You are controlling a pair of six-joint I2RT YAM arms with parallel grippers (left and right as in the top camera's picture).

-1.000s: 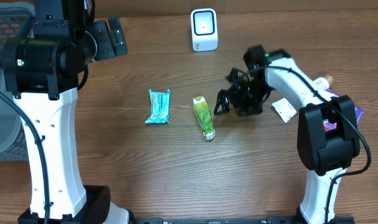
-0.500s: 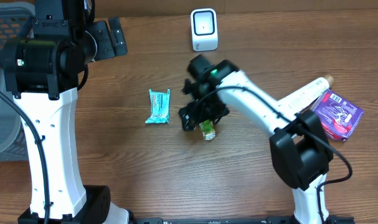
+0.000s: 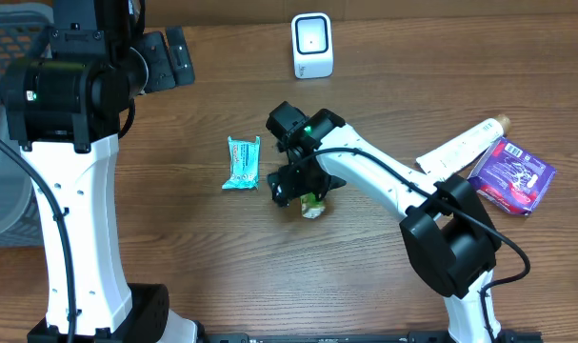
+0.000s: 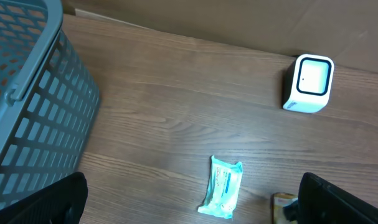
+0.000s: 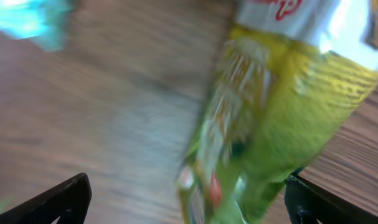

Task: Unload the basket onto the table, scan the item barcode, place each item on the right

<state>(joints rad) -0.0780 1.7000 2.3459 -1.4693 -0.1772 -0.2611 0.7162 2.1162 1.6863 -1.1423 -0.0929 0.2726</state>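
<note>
Green snack packet (image 3: 313,204) lies at frame centre, directly beneath the right gripper (image 3: 296,181). Its jaws are spread fully, one either side of the packet, clamping nothing. Left gripper (image 3: 167,59), upper left: wide open, empty. A second ago the right gripper was further right, clear of the packet. Count: one green packet, one teal packet (image 3: 242,163), one scanner (image 3: 312,45).

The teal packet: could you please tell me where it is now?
In the overhead view the teal packet lies on the table, just left of the green packet, with the white scanner farther back.
</note>
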